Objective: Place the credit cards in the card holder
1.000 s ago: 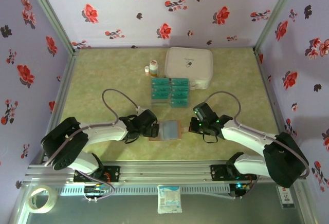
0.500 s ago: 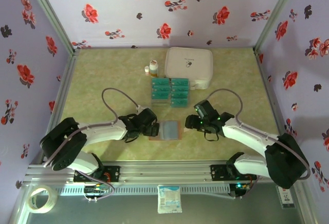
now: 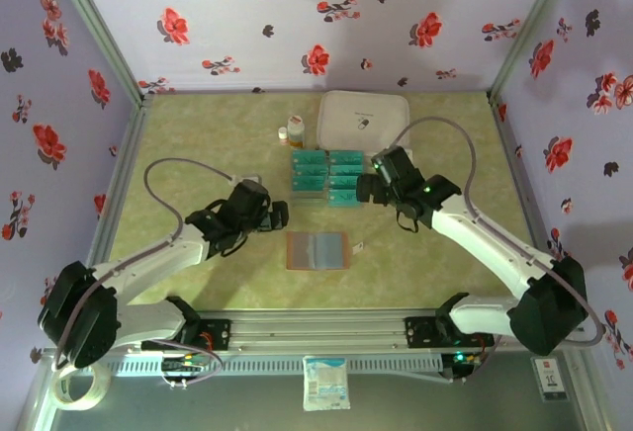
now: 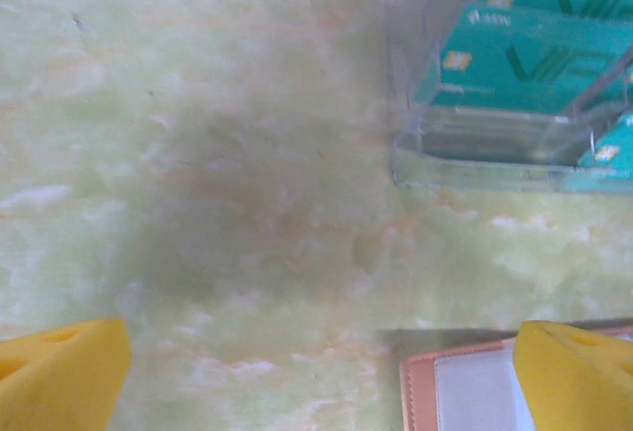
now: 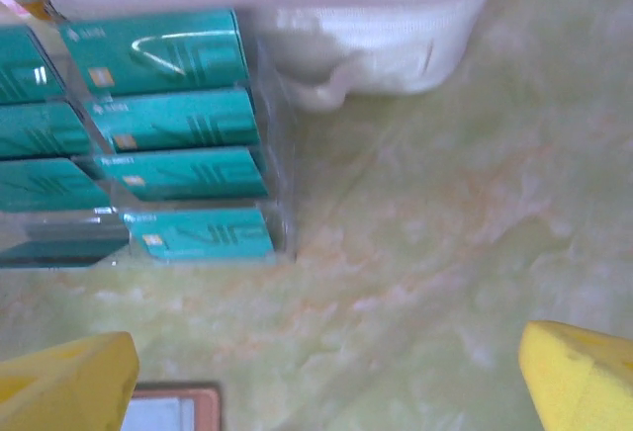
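A pale green marbled table point(image 3: 198, 154) fills the middle of the frame. An open wallet point(image 3: 317, 250) lies flat at lower centre, with a tiny white scrap point(image 3: 358, 247) just to its right. Above it sits a clear tray point(image 3: 309, 197) of teal cards point(image 3: 346, 169). Higher still is a white case point(image 3: 364, 115), touching the tray, with two small bottles point(image 3: 295, 130) to its left.

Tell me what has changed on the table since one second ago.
Both arms drew back from the open reddish-brown leather wallet toward the clear plastic tray of teal-green cards. The right gripper, earlier shut at the wallet's right edge, now has its fingers wide apart and holds nothing. The left gripper stayed open and empty. The wallet, tray, cards and white zipped case stayed in place.
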Controlling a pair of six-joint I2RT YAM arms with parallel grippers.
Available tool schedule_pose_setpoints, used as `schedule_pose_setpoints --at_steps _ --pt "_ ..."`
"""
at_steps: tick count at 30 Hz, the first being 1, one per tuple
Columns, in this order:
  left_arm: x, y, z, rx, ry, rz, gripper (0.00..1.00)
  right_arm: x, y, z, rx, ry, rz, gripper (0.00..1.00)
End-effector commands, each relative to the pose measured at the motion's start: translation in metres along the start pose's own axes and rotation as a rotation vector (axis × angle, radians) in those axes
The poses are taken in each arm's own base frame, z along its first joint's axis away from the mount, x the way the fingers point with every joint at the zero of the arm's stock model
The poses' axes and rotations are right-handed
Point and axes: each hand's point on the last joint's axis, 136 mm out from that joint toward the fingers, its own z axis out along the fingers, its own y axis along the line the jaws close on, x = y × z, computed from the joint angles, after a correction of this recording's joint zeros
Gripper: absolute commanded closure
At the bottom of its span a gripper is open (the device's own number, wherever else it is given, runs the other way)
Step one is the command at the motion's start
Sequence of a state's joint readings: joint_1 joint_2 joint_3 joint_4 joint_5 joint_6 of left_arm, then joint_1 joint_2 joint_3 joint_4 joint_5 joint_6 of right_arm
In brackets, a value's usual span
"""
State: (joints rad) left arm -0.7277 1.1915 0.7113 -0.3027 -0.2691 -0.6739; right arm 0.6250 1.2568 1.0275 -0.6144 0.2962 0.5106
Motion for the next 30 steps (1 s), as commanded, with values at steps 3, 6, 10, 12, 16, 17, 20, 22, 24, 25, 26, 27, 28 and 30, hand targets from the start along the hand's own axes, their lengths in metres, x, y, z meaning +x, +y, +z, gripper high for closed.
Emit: schedule_pose_setpoints --at_steps 3,6,10,12,16,17,20,22,24,25,26,27,28,30 --pt "-0.017 0.017 -0.015 -0.055 -0.058 -0.065 0.0 -0.016 0.016 0.006 -0.048 -0.029 -0.143 0.01" --pt "-0.023 0.025 -0.021 -0.066 -0.083 -0.085 0.0 -0.012 0.042 0.01 -0.164 0.03 -0.231 0.01" --pt "-0.024 0.039 -0.025 -0.108 -0.076 -0.141 0.0 -0.01 0.07 0.016 -0.277 0.091 -0.313 0.08" --pt "-0.026 0.045 -0.026 -0.133 -0.085 -0.154 0.0 -0.007 0.079 0.021 -0.304 0.126 -0.363 0.13" --pt "-0.03 0.05 -0.028 -0.146 -0.113 -0.169 0.0 -0.005 0.093 0.032 -0.303 0.174 -0.488 0.24" --pt "-0.031 0.051 -0.029 -0.147 -0.118 -0.178 0.0 -0.002 0.096 0.036 -0.287 0.185 -0.532 0.26" --pt "-0.032 0.053 -0.031 -0.151 -0.12 -0.186 0.0 0.002 0.103 0.047 -0.227 0.184 -0.649 0.27" --pt "-0.032 0.054 -0.032 -0.158 -0.114 -0.186 0.0 0.005 0.107 0.056 -0.201 0.19 -0.702 0.28" --pt "-0.031 0.056 -0.033 -0.168 -0.101 -0.186 0.0 0.009 0.114 0.062 -0.205 0.206 -0.733 0.31" --pt "-0.03 0.056 -0.033 -0.175 -0.091 -0.186 0.0 0.012 0.118 0.065 -0.21 0.217 -0.75 0.32" --pt "-0.029 0.057 -0.033 -0.183 -0.078 -0.182 0.0 0.015 0.121 0.067 -0.214 0.225 -0.767 0.33" --pt "-0.029 0.057 -0.033 -0.185 -0.07 -0.181 0.0 0.018 0.125 0.069 -0.222 0.236 -0.78 0.34" --pt "-0.028 0.058 -0.032 -0.189 -0.061 -0.177 0.0 0.022 0.128 0.071 -0.234 0.246 -0.792 0.35" --pt "-0.026 0.057 -0.031 -0.189 -0.046 -0.172 0.0 0.028 0.135 0.074 -0.255 0.264 -0.813 0.37"
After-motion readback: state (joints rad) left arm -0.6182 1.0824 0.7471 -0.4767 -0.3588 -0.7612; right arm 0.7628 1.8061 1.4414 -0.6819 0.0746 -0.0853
